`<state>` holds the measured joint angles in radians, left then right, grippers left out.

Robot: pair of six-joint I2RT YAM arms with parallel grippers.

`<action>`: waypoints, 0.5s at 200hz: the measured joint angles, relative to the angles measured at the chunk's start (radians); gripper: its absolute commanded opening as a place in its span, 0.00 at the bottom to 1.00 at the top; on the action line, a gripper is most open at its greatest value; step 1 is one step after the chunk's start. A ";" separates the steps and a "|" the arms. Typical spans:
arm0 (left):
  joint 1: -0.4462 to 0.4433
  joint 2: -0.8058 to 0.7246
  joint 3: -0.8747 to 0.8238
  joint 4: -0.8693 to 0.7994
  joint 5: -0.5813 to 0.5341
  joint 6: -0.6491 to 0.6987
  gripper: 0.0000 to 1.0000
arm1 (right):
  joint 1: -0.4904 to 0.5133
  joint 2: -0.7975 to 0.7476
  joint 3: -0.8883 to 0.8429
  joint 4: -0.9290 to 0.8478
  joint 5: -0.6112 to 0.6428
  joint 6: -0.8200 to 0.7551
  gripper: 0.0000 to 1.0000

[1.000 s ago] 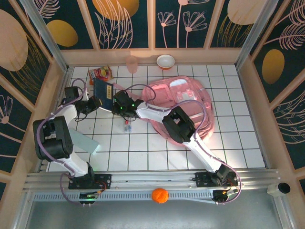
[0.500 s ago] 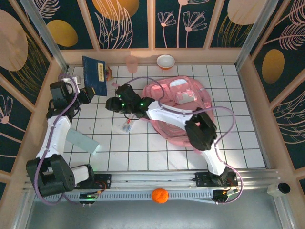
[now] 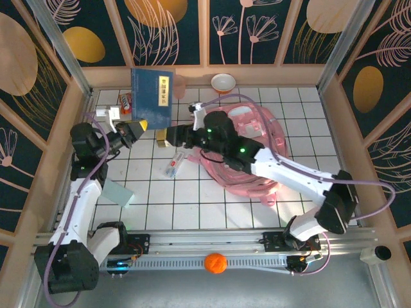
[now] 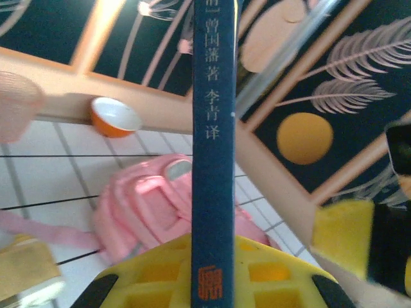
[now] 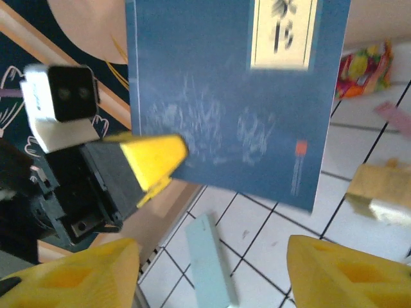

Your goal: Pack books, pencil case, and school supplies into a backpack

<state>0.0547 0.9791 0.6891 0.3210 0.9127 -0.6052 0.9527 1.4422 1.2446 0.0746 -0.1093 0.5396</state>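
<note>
White characters "曾国藩著 李青 译" on the spine of the navy book (image 4: 214,160), red seal below.

Both arms, the left arm (image 3: 80,199) and the right arm (image 3: 289,170), have smooth white shells on the long links and black blocky housings at the joints, and a thin purple cable (image 3: 369,183) runs in loops along each one to the black bases (image 3: 115,244). I see small green lights (image 3: 241,151) on the right arm's housings. The left gripper (image 3: 140,126) and the right gripper (image 5: 212,247) have bright yellow fingers (image 4: 148,266) with square recesses, and a small white box camera (image 5: 64,96) sits on the left one's black body.
</note>
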 measured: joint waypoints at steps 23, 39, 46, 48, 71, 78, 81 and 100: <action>-0.027 0.004 -0.032 0.107 0.051 -0.076 0.00 | -0.075 -0.104 -0.120 0.070 -0.042 -0.021 0.72; -0.045 0.008 -0.028 0.162 0.087 -0.102 0.00 | -0.135 -0.146 -0.178 0.114 -0.090 -0.021 0.74; -0.056 0.009 -0.025 0.180 0.105 -0.108 0.00 | -0.160 -0.149 -0.187 0.132 -0.116 -0.019 0.74; -0.059 0.010 -0.023 0.186 0.109 -0.112 0.00 | -0.166 -0.150 -0.188 0.138 -0.123 -0.019 0.75; -0.096 0.026 -0.001 0.245 0.160 -0.138 0.00 | -0.200 -0.147 -0.193 0.211 -0.235 -0.019 0.75; -0.106 0.035 0.008 0.262 0.172 -0.146 0.00 | -0.201 -0.145 -0.193 0.240 -0.275 -0.019 0.75; -0.110 0.040 0.011 0.268 0.178 -0.150 0.00 | -0.201 -0.143 -0.193 0.250 -0.289 -0.019 0.75; -0.134 0.063 0.019 0.309 0.194 -0.175 0.00 | -0.199 -0.129 -0.192 0.302 -0.361 -0.019 0.75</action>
<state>-0.0792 1.0416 0.7082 0.6300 1.1069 -0.7807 0.7536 1.3132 1.0527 0.3767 -0.4702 0.5209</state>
